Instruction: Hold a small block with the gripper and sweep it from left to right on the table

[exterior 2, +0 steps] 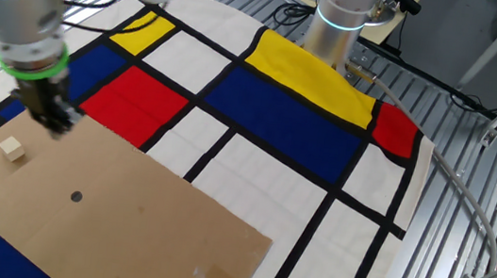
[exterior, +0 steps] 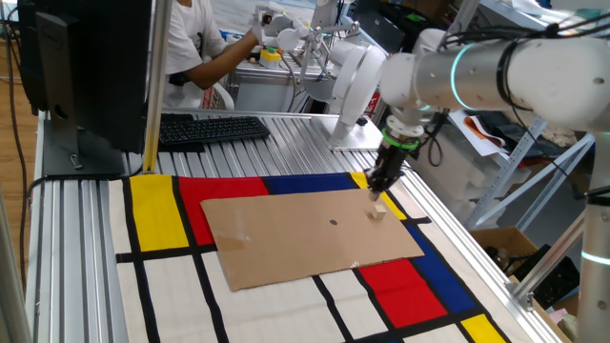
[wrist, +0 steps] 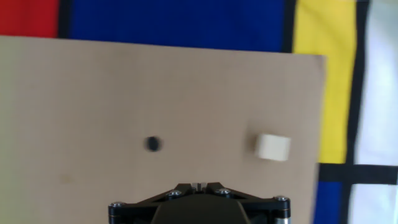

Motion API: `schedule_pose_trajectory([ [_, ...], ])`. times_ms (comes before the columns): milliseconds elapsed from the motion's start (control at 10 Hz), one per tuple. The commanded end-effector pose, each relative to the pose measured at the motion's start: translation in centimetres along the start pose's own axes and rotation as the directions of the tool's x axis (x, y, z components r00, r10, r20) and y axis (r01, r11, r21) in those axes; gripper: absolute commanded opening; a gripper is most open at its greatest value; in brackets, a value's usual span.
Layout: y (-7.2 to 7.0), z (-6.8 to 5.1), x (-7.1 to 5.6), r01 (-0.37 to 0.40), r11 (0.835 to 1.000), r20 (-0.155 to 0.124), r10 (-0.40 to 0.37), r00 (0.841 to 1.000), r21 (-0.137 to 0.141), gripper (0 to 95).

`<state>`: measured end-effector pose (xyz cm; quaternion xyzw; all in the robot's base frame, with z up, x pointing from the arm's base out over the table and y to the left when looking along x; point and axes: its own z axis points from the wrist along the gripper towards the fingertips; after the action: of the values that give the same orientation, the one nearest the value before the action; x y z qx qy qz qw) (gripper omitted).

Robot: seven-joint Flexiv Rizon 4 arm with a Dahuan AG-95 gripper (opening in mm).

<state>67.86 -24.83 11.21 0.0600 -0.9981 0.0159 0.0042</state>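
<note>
Hanging wrist-down over the cardboard sheet (exterior: 310,233) on the bench (exterior: 286,133), the tool (exterior: 382,183) is holding nothing, fingers clenched, w/ the small block (exterior: 378,211) lying loose just beside it, apart.
</note>
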Motion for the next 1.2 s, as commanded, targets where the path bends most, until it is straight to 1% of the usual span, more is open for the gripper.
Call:
schedule_pose_trajectory([
  [100, -2.1, 0.6, -0.3, 0.001, 1.000, -0.003, -0.001, 1.000, 0.013, 0.0],
  [200, -3.1, 0.8, -0.3, 0.004, 1.000, -0.003, -0.004, 1.000, 0.015, 0.0],
  [400, -4.2, 1.0, -0.5, 0.006, 1.000, -0.002, -0.006, 1.000, 0.018, 0.0],
  [500, -4.7, 1.0, -0.9, 0.007, 1.000, -0.004, -0.007, 1.000, 0.013, 0.0],
  [600, -4.9, 1.0, -1.0, 0.009, 1.000, -0.002, -0.009, 1.000, 0.013, 0.0],
  [700, -5.6, 1.0, -1.4, 0.013, 1.000, -0.003, -0.013, 1.000, 0.013, 0.0],
  [800, -6.0, 1.0, -1.6, 0.015, 1.000, -0.001, -0.015, 1.000, 0.007, 0.0],
  [900, -6.3, 1.1, -1.9, 0.018, 1.000, -0.001, -0.018, 1.000, 0.003, 0.0],
  [1100, -7.2, 1.7, -2.5, 0.019, 1.000, 0.001, -0.019, 1.000, 0.004, 0.0],
  [1200, -7.4, 1.9, -2.8, 0.012, 1.000, -0.001, -0.012, 1.000, 0.011, 0.0],
])
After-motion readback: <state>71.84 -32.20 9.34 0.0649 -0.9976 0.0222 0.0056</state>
